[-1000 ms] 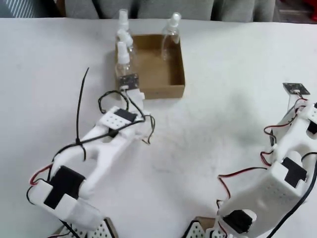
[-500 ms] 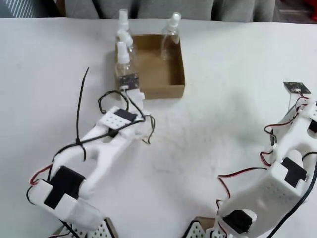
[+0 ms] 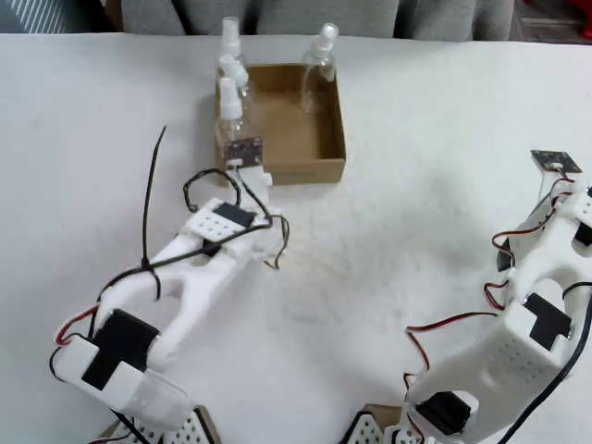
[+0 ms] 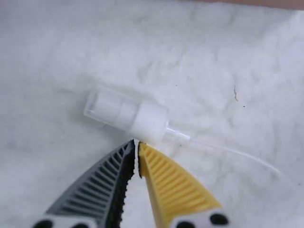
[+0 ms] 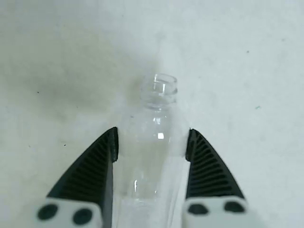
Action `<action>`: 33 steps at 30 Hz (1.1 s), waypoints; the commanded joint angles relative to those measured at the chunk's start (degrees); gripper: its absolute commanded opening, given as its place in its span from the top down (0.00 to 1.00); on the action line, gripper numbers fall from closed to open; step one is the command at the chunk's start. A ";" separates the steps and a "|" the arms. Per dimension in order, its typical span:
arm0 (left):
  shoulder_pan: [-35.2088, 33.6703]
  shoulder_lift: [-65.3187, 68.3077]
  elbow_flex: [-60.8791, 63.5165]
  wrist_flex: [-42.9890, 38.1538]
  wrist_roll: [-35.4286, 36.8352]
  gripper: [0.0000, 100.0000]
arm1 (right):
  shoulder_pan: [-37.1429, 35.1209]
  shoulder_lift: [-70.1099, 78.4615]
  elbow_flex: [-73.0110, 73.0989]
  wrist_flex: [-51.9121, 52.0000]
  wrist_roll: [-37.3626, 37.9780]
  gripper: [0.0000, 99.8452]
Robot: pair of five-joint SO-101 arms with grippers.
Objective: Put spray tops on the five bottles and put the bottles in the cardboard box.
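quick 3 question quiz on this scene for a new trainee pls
1. How many topped bottles stand at the cardboard box?
2. True or false: the bottle in the right gripper already has a top.
3. The spray top by the shut left gripper lies: A in the cardboard box, B on the table, C on a bottle.
Key: 1 four; 2 false; 3 B.
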 commanded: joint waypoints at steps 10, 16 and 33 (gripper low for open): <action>0.92 -14.55 -2.99 4.84 0.44 0.98 | 0.22 -3.03 -2.37 0.84 -0.79 0.98; 3.21 -12.35 -1.49 1.32 6.51 0.88 | 0.22 -3.03 -2.37 0.84 -0.79 0.98; -4.35 7.96 -11.60 3.96 17.85 0.75 | -0.31 -2.51 -2.20 0.40 0.35 0.98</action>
